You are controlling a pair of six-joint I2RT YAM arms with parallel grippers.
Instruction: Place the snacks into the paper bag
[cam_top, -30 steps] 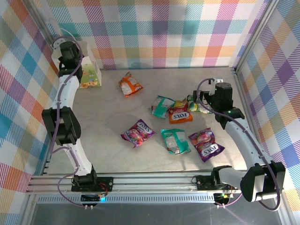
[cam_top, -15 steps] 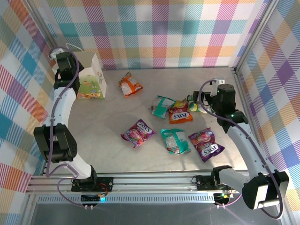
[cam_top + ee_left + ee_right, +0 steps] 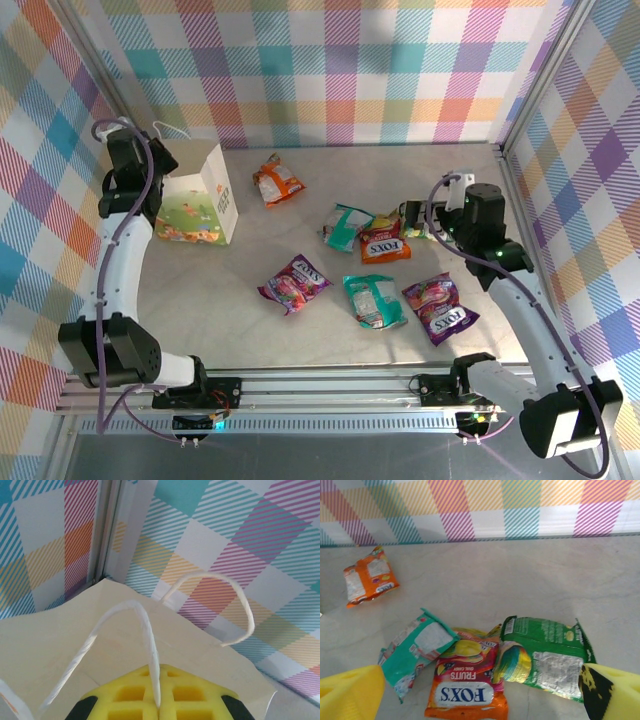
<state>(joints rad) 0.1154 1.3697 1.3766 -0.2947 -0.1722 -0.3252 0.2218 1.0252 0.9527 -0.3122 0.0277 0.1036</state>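
Note:
The white paper bag (image 3: 203, 203) with its green-orange print stands at the back left, mouth open. My left gripper (image 3: 157, 168) is at its left rim, shut on one white cord handle (image 3: 150, 640); the cord runs between the yellow pads (image 3: 130, 700), with the bag's inside (image 3: 60, 630) beyond. Snacks lie loose: an orange packet (image 3: 277, 182), a teal packet (image 3: 345, 226), an orange Fox's packet (image 3: 383, 243), a purple one (image 3: 295, 281), another teal one (image 3: 373, 300) and a purple Fox's packet (image 3: 440, 308). My right gripper (image 3: 414, 219) hangs open above the orange Fox's packet (image 3: 470, 680) and a green packet (image 3: 547, 655).
Plaid walls close the table at the back and both sides, with a metal post (image 3: 107, 530) in the corner behind the bag. Bare tabletop (image 3: 250, 240) lies between the bag and the packets. An aluminium rail (image 3: 320, 385) runs along the near edge.
My left gripper has drawn the bag by its handle out of the back left corner, to the right and nearer. The right gripper has shifted slightly and stays open.

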